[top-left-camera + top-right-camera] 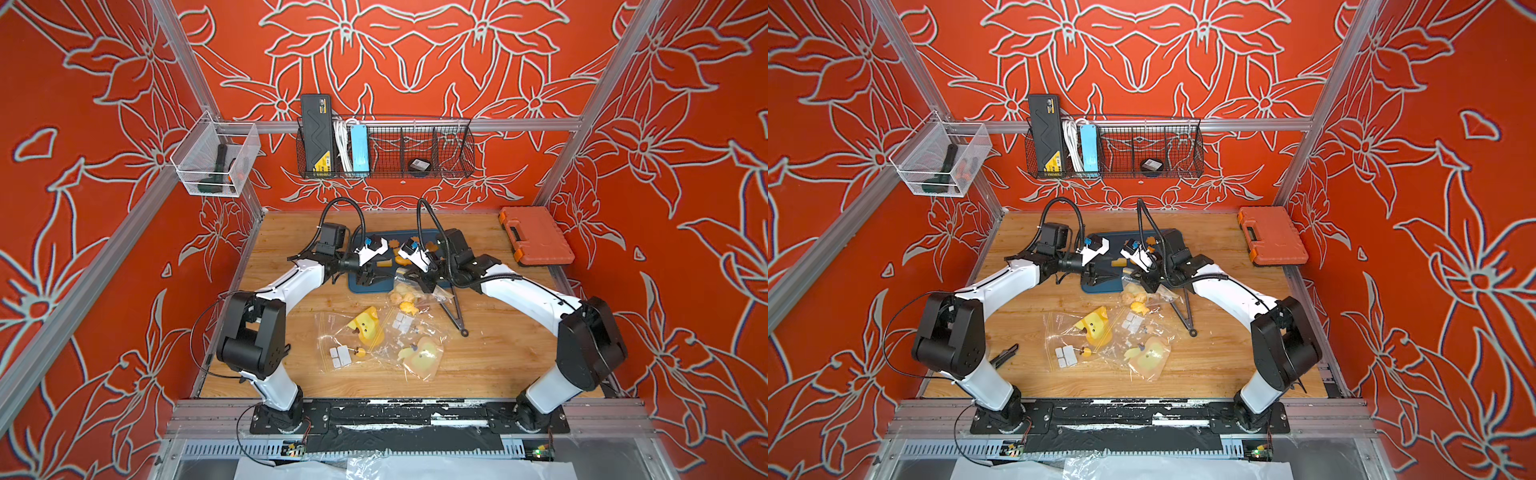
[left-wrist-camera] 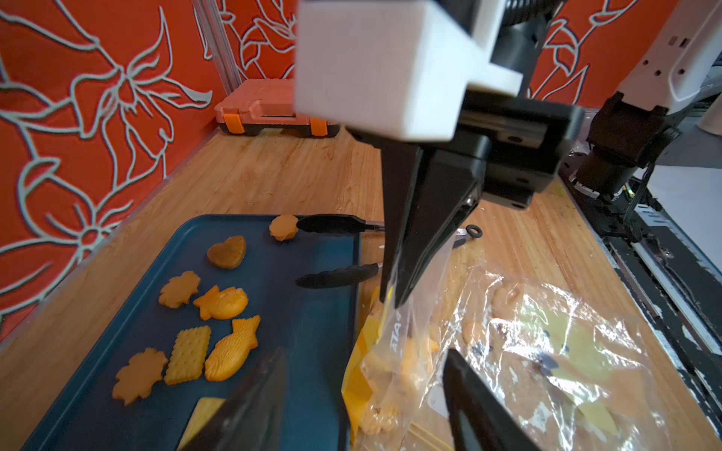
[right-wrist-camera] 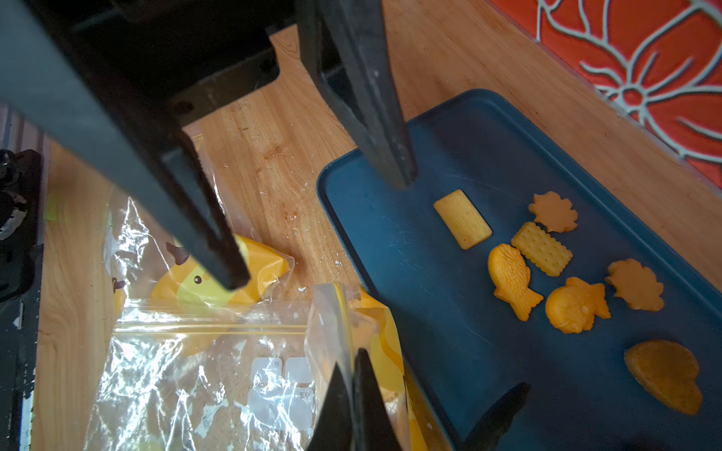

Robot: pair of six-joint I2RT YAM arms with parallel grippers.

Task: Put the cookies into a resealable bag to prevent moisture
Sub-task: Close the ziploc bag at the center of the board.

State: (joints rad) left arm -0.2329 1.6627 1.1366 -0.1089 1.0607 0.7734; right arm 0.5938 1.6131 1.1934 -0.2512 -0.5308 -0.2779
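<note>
Blue plastic forms the tray (image 2: 308, 332), which sits at 12 o'clock on the wooden surface (image 1: 490, 353). Loose cookies (image 2: 222, 302) lie on it: fish, flowers, a brown heart and dimpled rectangles, all orange or golden. More of them show through the resealable bag (image 2: 418, 324), a clear crinkly pouch lying on the surface against the tray's 5 o'clock edge. In a top view they make a yellow heap inside the plastic (image 1: 405, 298).

The right pincer (image 2: 396, 298) is clamped on the bag's upper rim and holds one lip of the mouth up. Its own wrist view shows the fingertips (image 3: 336, 398) pressed together with the zip strip between them. The left pincer (image 2: 363, 353) stands wide and holds nothing. One of its fingers hangs over the tray and the other over the bag, and I cannot tell whether either touches the plastic. In both top views it sits at 9 o'clock of the bag, over the tray's 7 o'clock corner.

Black tongs (image 2: 336, 224) reach onto the tray's 4 o'clock corner, one tip just beside a flower cookie, with their ring end on the surface toward 5 o'clock. Two similar printed bags (image 1: 353, 336) lie flat at 6 o'clock of the tray, near the surface's middle. An orange tool case (image 1: 536, 241) rests in the 2 o'clock corner.
</note>
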